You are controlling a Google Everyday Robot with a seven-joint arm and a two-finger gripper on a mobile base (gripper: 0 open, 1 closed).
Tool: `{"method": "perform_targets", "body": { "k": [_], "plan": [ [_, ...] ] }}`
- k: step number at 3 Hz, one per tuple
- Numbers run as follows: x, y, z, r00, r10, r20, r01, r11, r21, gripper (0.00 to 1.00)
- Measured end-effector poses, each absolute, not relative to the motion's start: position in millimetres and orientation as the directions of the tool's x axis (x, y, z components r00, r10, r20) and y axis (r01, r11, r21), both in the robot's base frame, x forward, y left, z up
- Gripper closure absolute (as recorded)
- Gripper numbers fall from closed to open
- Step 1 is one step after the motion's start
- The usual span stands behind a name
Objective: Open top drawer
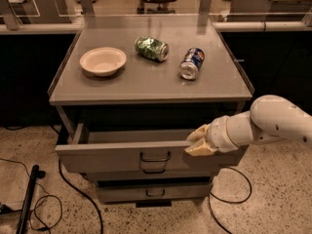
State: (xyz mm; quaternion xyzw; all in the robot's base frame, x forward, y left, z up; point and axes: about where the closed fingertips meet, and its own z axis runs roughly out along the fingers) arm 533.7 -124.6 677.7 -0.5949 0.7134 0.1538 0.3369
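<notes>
The top drawer (107, 158) of the grey cabinet is pulled partly out, and its inside looks dark and empty. Its flat grey front carries a dark loop handle (155, 157) at the centre. My gripper (197, 143), with cream fingers on a white arm coming in from the right, sits at the right end of the drawer front's top edge. It is partly open over that edge, to the right of the handle. Two shorter drawers (146, 193) below are shut.
On the cabinet top (146, 84) are a white bowl (103, 61), a green can (151, 48) on its side and a blue can (191, 63) on its side. Black cables (73, 199) and a black pole (27, 199) lie on the speckled floor.
</notes>
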Motion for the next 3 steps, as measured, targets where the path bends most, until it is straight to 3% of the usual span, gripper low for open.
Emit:
{"method": "perform_targets", "body": {
  "k": [2, 3],
  "plan": [
    [533.7, -124.6, 677.7, -0.065, -0.745, -0.664, -0.952, 0.245, -0.181, 0.12],
    [533.7, -124.6, 677.6, -0.065, -0.745, -0.664, -0.952, 0.245, -0.181, 0.07]
  ]
}}
